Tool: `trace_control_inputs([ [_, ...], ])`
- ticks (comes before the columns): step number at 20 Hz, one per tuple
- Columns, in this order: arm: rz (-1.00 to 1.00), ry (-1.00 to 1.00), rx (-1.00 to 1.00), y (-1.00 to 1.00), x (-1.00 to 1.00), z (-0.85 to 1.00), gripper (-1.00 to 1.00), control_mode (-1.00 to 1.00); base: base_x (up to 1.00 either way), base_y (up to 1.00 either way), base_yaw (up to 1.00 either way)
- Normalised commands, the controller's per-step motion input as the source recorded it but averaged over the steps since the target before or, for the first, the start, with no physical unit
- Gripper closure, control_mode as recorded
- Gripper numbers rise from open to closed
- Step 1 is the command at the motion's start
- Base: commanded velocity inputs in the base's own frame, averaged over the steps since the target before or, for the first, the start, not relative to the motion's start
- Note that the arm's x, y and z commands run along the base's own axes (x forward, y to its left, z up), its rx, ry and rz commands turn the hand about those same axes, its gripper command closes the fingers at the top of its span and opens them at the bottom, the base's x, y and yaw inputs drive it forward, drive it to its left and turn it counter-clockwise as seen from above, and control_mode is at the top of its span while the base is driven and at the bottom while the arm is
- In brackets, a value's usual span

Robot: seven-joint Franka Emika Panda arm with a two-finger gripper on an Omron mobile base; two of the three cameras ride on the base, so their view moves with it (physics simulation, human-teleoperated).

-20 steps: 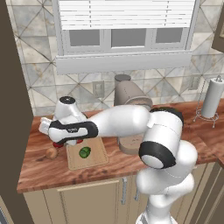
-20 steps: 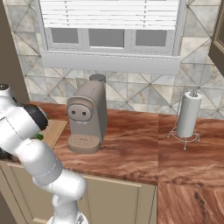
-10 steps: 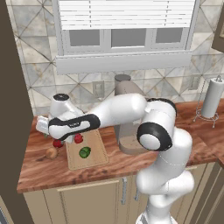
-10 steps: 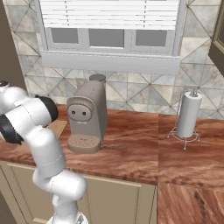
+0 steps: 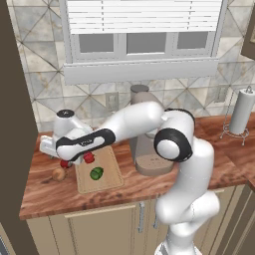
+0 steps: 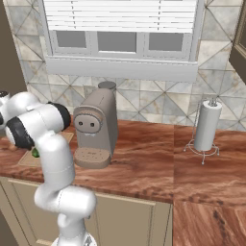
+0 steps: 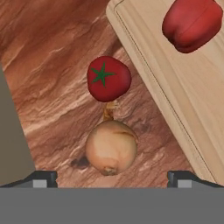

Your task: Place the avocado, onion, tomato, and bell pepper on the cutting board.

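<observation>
Onion point(image 7: 110, 148) is found on the bare counter point(image 7: 52, 87), off the cutting board point(image 7: 183, 96), and lies between the two fingertips point(image 7: 41, 178) in the hand view, just toward 12 o'clock from the line joining them and about midway between the tips. The fingers are spread wide and nothing is held. The onion is nearly round, with its stem end turned toward 12 o'clock, so no long axis is judged to govern the grip. The tomato point(image 7: 108, 78) rests on the counter just beyond the onion at 12 o'clock, close to or touching its stem; which cannot be told. The board's rounded edge runs from 12 o'clock down to 4 o'clock, clear of the onion but near the tomato. The bell pepper point(image 7: 191, 24) is seen on the board at 1 o'clock. In the left base view the gripper point(image 5: 60, 158) hangs over the counter at 9 o'clock of the board, with the avocado point(image 5: 96, 173) already lying on it. Open counter is noted at 9 and 10 o'clock of the onion; a dark wall panel point(image 7: 13, 140) closes the view at 8 o'clock. A straight descent is judged sufficient, with the crowding tomato the one hazard.
</observation>
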Motion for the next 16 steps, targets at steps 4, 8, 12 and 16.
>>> trace_control_inputs([
  [4, 0.00, 0.00, 0.00, 0.00, 0.00, -0.14, -1.00, -1.00, 0.00, 0.00, 0.00],
  [8, 0.00, 0.00, 0.00, 0.00, 0.00, -0.11, -1.00, -1.00, 0.00, 0.00, 0.00],
  [12, 0.00, 0.00, 0.00, 0.00, 0.00, -0.18, -1.00, -1.00, 0.00, 0.00, 0.00],
  [16, 0.00, 0.00, 0.00, 0.00, 0.00, -0.17, -1.00, -1.00, 0.00, 0.00, 0.00],
])
